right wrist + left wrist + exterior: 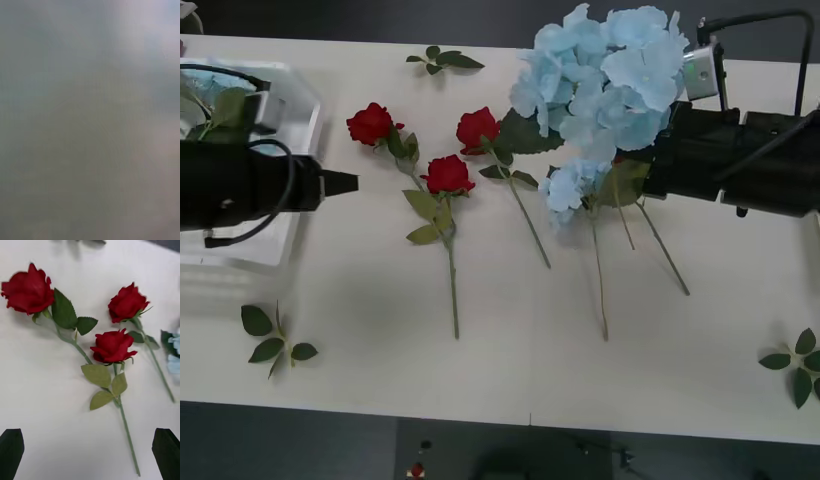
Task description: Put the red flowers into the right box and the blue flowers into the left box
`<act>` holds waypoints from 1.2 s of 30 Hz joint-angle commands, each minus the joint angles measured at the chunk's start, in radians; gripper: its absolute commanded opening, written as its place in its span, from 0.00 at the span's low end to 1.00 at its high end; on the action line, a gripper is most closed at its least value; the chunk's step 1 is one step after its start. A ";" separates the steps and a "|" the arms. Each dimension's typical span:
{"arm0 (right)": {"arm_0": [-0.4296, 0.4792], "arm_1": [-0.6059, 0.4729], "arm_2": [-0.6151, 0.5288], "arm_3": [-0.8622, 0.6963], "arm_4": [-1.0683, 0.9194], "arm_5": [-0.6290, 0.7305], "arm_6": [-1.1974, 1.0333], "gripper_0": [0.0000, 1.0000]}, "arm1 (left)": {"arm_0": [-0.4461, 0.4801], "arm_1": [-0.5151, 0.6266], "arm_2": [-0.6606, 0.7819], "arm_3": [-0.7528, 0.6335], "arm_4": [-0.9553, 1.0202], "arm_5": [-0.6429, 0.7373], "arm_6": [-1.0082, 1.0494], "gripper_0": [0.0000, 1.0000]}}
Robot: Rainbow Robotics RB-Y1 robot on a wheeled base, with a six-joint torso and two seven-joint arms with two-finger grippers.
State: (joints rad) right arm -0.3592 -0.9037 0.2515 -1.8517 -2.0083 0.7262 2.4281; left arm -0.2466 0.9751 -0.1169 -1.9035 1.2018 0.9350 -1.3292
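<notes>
Front view, red flowers: three red flowers (449,175) lie flat on the table (380,300) left of centre, blooms toward the far side, stems running back toward the near edge.
Nearest rose: the leftmost bloom (370,123) lies just right of and a little beyond the left gripper (345,182); its stem slants under the middle rose's leaves.
Long axis: the middle rose's stem (127,435) runs near to far, roughly crosswise to the left arm's reach, so a pinch across the stem looks natural.
Left gripper: black fingers (11,450) stand wide apart and hold nothing, tips near the roses and pointing right at them.
Blue flowers: a big pale cluster (605,85) sits right of centre, its thin stems trailing toward the near edge; more blue shows in the left box.
Right gripper: it is buried in the blue cluster's right side (660,155); I cannot tell how its fingers stand.
Left box: the translucent tray (300,110) sits at the far left, partly under the left arm.
Which arm is nearer: the left arm is closer to the roses, though they belong in the right box; the right arm is closer to the blue flowers.
Loose sprigs: bloomless leaf sprigs (275,345) lie near the table's edges.
</notes>
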 commanded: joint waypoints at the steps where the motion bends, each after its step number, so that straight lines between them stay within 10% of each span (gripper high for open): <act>1: -0.020 0.062 -0.008 -0.029 -0.035 0.021 0.089 0.00 | 0.070 -0.023 0.089 0.009 0.277 0.010 -0.252 1.00; 10: -0.052 0.149 0.002 -0.029 -0.041 0.048 0.085 0.00 | 0.075 -0.176 0.082 0.109 0.742 0.038 -0.864 1.00; 24: -0.099 0.175 0.061 -0.024 -0.053 -0.022 0.034 0.00 | -0.025 -0.398 -0.086 0.104 0.728 0.050 -1.372 1.00; 36: -0.142 0.177 0.078 0.009 -0.087 -0.027 -0.012 0.00 | -0.033 -0.564 -0.194 0.107 0.570 -0.048 -1.376 1.00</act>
State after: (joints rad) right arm -0.4803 -0.7291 0.3325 -1.8286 -2.0874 0.7041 2.4588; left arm -0.2675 0.4213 -0.2873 -1.7770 1.7851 0.9165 -2.6669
